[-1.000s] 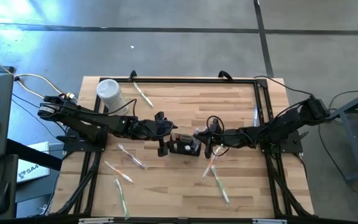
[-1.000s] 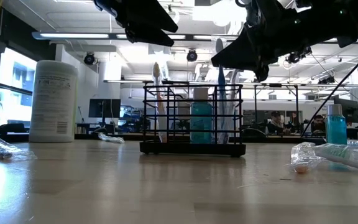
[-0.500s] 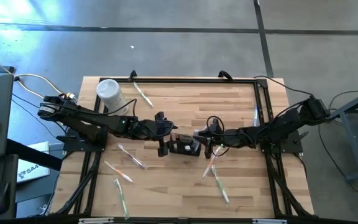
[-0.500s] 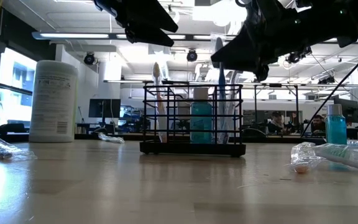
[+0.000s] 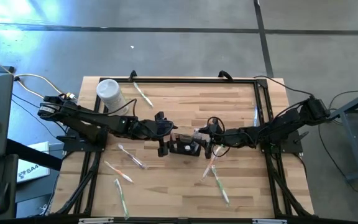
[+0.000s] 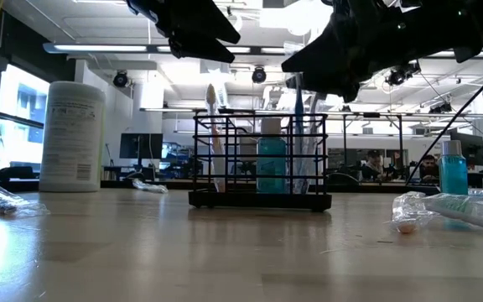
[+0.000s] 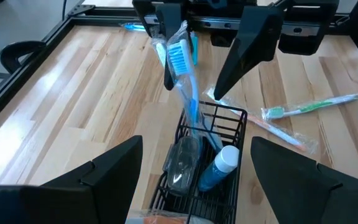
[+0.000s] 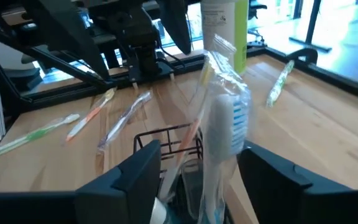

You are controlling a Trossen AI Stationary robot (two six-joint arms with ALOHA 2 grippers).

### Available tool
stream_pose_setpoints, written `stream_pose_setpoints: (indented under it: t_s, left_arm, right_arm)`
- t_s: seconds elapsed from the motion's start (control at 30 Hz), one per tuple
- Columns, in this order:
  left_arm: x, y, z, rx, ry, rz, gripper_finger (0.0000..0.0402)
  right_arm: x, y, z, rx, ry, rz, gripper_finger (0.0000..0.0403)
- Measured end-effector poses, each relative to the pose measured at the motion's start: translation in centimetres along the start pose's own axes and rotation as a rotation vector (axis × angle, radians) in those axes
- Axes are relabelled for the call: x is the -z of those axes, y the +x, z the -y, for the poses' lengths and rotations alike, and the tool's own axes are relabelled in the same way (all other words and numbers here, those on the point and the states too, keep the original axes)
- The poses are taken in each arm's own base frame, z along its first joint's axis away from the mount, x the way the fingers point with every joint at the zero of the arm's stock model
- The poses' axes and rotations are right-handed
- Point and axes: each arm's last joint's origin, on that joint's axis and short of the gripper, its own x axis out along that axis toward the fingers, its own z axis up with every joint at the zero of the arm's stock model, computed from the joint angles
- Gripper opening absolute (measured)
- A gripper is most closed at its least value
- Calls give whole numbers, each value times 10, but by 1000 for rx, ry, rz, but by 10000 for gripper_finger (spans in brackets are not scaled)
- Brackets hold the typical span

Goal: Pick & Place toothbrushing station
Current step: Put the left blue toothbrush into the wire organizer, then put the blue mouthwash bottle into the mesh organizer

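The toothbrushing station (image 5: 185, 147), a black wire rack, stands on its base at the table's middle (image 6: 258, 159). It holds toothbrushes and a blue bottle (image 7: 219, 168). A plastic-wrapped blue toothbrush (image 8: 225, 124) stands upright in its right end, head up (image 7: 182, 62). My right gripper (image 5: 204, 141) is open at the rack's right end, above it, with a finger on each side of that brush head (image 8: 201, 149). My left gripper (image 5: 165, 134) is wide open over the rack's left end (image 7: 196, 142), holding nothing. My right gripper comes in nearly level from the table's right, its fingers (image 7: 247, 56) on either side of the wrapped toothbrush's head. I cannot tell whether a finger touches the wrapper. The brush stands in the rack on its own.
A white cylindrical container (image 5: 109, 92) stands at the far left. Wrapped toothbrushes lie loose at the far edge (image 5: 143, 94), at the near left (image 5: 131, 155) and at the near right (image 5: 219, 183). A small blue bottle (image 6: 453, 172) shows on the low view's right.
My right gripper has opened around the wrapped toothbrush's head and rolled a little, staying in place. The toothbrush remains upright in the rack. The rack has not moved.
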Motion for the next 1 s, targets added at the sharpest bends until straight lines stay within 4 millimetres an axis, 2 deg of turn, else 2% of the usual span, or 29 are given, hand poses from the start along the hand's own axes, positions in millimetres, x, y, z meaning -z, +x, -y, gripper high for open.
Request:
stream_pose_setpoints:
  t_s: [0.53,0.87,1.0]
  left_arm:
    - [0,0,0,-3,0,0,297]
    - [0,0,0,-3,1,-1,297]
    - [1,0,0,-4,3,-9,297]
  right_arm:
    - [-3,-2,0,-3,-21,11,199]
    - [-31,-21,2,-29,-16,96,199]
    - [-39,-32,1,-108,-32,83,199]
